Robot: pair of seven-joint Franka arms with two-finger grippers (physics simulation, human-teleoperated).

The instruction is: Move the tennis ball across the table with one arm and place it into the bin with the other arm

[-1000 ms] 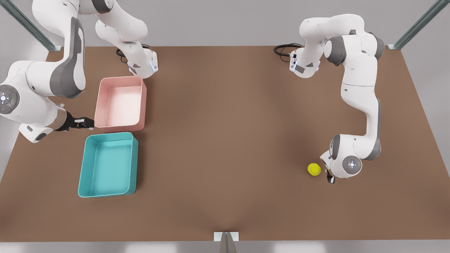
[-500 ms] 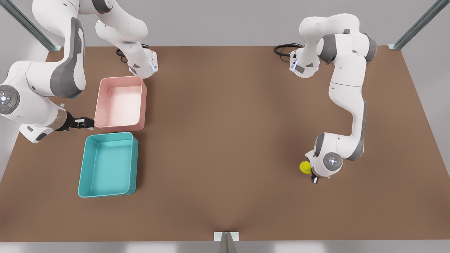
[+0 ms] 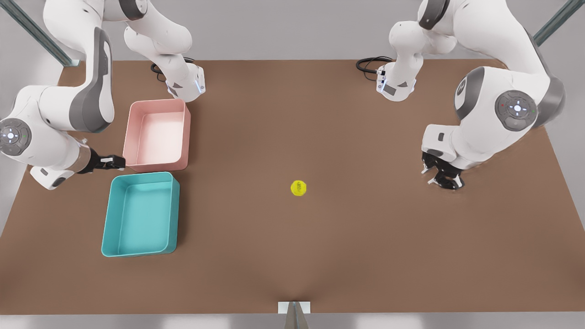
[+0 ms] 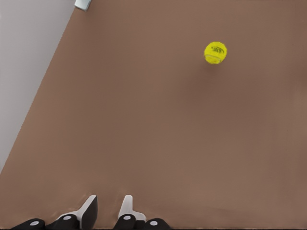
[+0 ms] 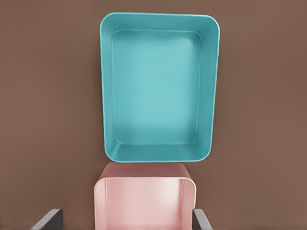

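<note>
The tennis ball [image 3: 298, 188] [image 4: 215, 52] lies free near the middle of the brown table [image 3: 365, 251], with nothing touching it. My left gripper [image 3: 442, 180] [image 4: 107, 211] hangs over the table at the front view's right, well away from the ball, its fingers apart with nothing held. At the front view's left stands the teal bin [image 3: 173, 214] [image 5: 108, 96], with nothing in it. My right gripper [image 3: 112, 161] [image 5: 124, 220] waits open beside the gap between the teal bin and the pink one, its fingers [image 5: 48, 218] spread wide.
A pink tray [image 3: 157, 101] [image 5: 100, 201] stands just behind the teal bin, almost touching it. Both arm bases and black cables [image 3: 368, 64] sit at the table's far edge. A small bracket [image 3: 295, 307] marks the near edge.
The ball has rolled from beside the left gripper toward the front view's left, to mid-table. The left arm has drawn back and risen. The right arm has barely shifted.
</note>
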